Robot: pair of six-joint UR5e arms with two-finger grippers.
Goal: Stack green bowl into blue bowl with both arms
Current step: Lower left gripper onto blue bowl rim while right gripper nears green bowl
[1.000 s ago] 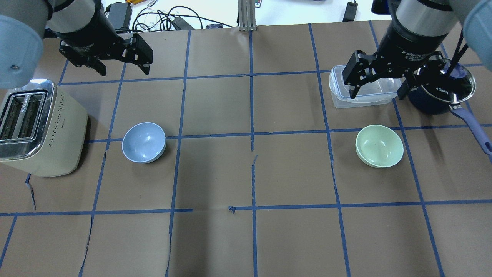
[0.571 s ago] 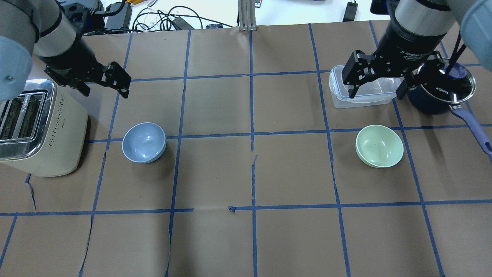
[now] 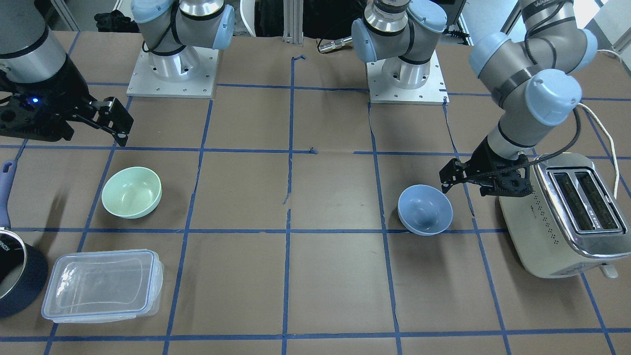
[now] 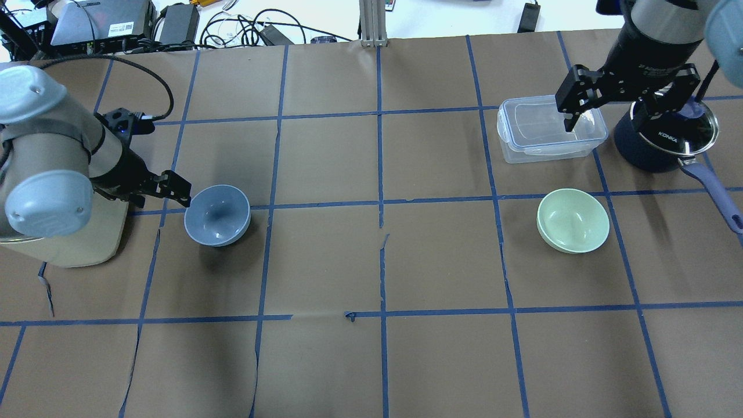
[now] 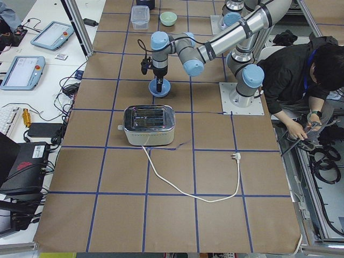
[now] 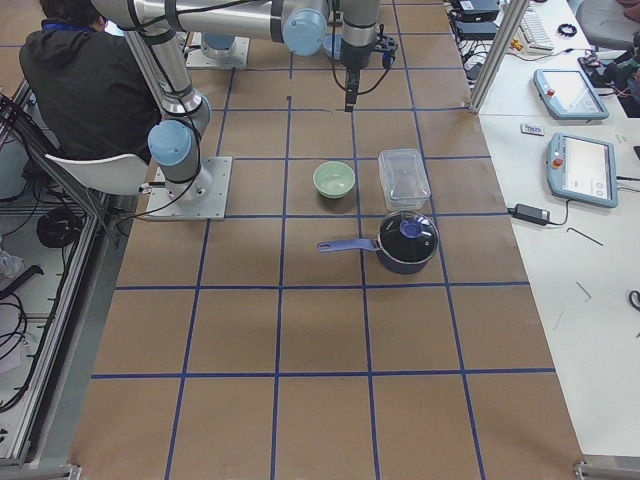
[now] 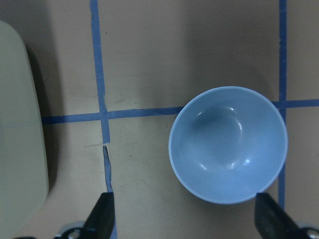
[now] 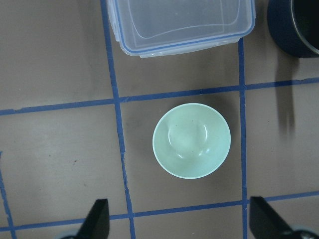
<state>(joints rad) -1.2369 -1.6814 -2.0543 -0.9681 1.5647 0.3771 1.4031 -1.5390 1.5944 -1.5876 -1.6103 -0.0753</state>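
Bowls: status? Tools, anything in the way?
Left tool open over blue bowl; right tool open, high, short of green bowl. Bowls apart, not stacked. Toaster close beside blue bowl.

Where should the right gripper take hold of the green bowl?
By its rim, from straight above: the green bowl sits upright and empty, so one finger can go inside and one outside. A side grasp on its tapered wall would likely slip.
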